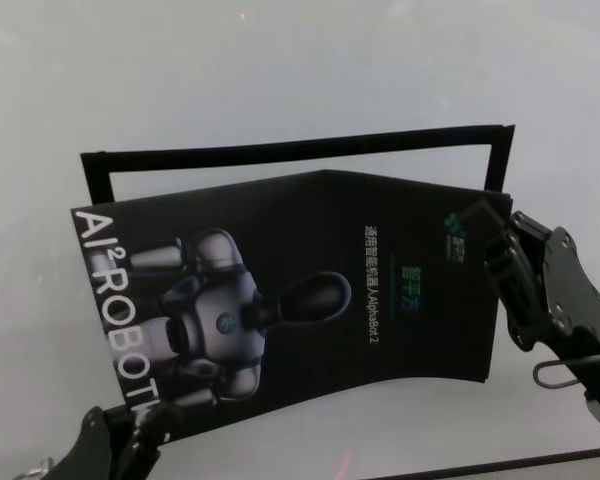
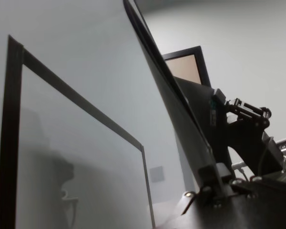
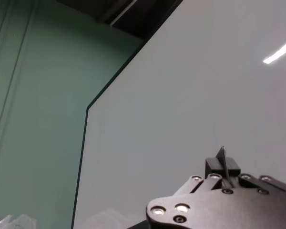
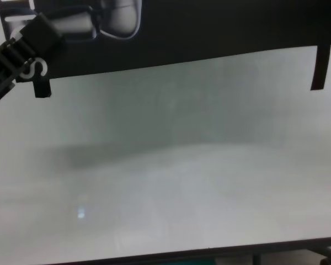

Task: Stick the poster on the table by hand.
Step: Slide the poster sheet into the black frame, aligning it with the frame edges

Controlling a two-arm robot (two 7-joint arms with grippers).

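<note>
The poster [image 1: 310,280], black with a grey robot picture and white letters, hangs bowed above the white table [image 1: 280,70]. My left gripper [image 1: 140,425] is shut on its near left corner by the letters, which the chest view also shows [image 4: 30,41]. My right gripper [image 1: 495,235] is shut on the poster's far right corner. In the left wrist view the poster [image 2: 171,90] shows edge-on, with the right gripper [image 2: 219,109] beyond it. In the right wrist view a thin sliver of poster [image 3: 222,157] sticks up between the fingers.
Narrow black strips [image 1: 300,150] form a rectangular outline on the table behind and under the poster; they also show in the left wrist view [image 2: 12,143] and the chest view [image 4: 319,69]. The table's dark front edge [image 4: 209,253] runs close to me.
</note>
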